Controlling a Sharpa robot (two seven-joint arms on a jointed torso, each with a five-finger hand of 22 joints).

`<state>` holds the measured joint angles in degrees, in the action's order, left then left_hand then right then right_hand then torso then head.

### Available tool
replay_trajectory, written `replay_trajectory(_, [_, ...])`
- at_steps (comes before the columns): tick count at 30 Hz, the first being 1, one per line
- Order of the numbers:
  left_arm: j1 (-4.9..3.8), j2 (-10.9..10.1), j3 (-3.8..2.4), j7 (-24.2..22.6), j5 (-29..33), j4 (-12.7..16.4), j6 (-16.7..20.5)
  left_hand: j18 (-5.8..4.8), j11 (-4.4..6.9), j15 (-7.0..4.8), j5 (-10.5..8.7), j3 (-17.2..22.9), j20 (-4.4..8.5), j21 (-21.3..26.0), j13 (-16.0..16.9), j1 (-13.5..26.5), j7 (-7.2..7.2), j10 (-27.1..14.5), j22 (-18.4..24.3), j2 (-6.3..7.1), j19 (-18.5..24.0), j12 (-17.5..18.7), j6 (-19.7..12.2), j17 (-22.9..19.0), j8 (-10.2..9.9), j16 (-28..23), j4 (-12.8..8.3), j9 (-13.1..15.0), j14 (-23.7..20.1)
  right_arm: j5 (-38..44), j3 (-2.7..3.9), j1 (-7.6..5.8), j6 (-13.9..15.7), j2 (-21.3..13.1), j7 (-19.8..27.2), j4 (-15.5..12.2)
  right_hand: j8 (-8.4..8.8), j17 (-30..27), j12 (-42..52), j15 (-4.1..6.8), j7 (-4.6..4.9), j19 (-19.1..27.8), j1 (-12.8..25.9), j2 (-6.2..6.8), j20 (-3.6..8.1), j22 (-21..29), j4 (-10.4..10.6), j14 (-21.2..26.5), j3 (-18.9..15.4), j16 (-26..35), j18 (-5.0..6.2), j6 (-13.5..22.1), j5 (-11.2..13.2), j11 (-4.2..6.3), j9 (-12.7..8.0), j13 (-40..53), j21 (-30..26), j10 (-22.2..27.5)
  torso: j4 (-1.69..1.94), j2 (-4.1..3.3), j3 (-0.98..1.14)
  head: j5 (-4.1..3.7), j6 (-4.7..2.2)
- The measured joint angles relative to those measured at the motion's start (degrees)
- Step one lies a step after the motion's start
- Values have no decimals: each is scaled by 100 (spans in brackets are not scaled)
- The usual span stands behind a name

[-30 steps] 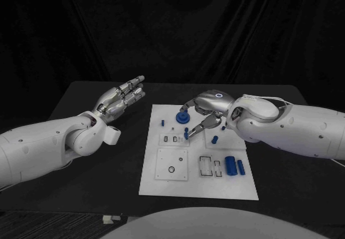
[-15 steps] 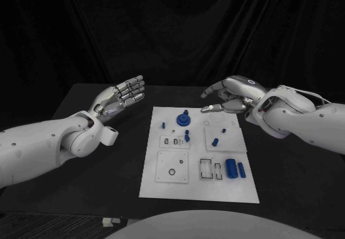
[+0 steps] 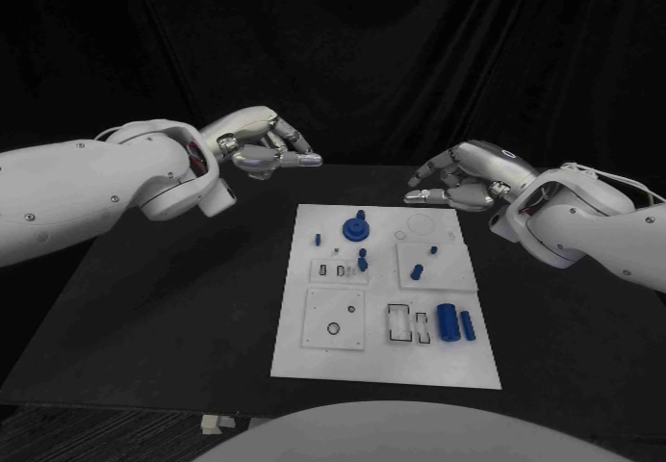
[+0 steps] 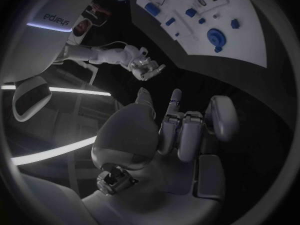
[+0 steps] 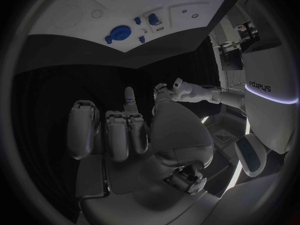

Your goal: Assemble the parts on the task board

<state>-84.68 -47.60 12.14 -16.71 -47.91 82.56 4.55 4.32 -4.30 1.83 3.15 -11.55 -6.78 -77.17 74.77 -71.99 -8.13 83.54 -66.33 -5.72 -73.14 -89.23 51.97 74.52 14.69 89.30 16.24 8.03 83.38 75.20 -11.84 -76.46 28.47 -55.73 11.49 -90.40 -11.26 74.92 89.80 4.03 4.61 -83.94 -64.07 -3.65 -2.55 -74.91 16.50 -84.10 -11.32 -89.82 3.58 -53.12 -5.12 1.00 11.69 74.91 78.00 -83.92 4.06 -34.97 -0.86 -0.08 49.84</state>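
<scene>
Both our hands are curled in on nothing, left hand and right hand hovering past the task board's far end. Blue parts sit loose there; a sloppy reach could knock them off.

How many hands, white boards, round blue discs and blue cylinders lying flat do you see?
Hands: 2
White task board: 1
Round blue disc: 1
Blue cylinders lying flat: 2
Total: 6

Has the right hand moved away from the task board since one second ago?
Yes. The right hand has lifted off the blue gear and drawn back beyond the far right corner of the task board.
</scene>
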Motion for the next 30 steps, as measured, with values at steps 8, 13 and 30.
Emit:
replay_trajectory(8, [-378,822,0,1672,-1081,-194,-1496,-266,110,-113,1,-75,23,-1095,22,209,175,50,-862,-178,-1065,-58,475,43,95,55,24,226,67,-50,2,97,-163,47,-145,13,25,-1,0,-20,-9,20,-129,-129,-23,0,2,20,-61,0,0,-9,-176,-20,-13,0,-74,-20,-64,52,80,4,16])
replay_trajectory(13, [-422,1357,2,2382,-1337,-398,-2252,-355,224,-195,1,-168,46,-1200,22,586,280,41,-862,-287,-1089,-59,910,43,94,55,40,370,66,-66,-1,150,-255,55,-205,15,25,-1,0,-20,12,20,-153,-153,-23,0,18,20,-77,0,-1,-31,-216,-20,-13,0,-74,-20,-118,62,150,65,16])
replay_trajectory(30, [-433,2533,2,4434,-1483,-1316,-3683,-353,292,-266,438,-185,107,-1200,22,990,320,53,-861,-457,-1085,-59,1046,42,-288,55,-21,359,57,-80,-1,183,-355,-153,-329,-154,46,-1,0,-20,33,41,-128,-188,-44,1,26,20,-149,0,-1,-51,-283,-40,-18,0,-116,0,-230,24,264,182,17])
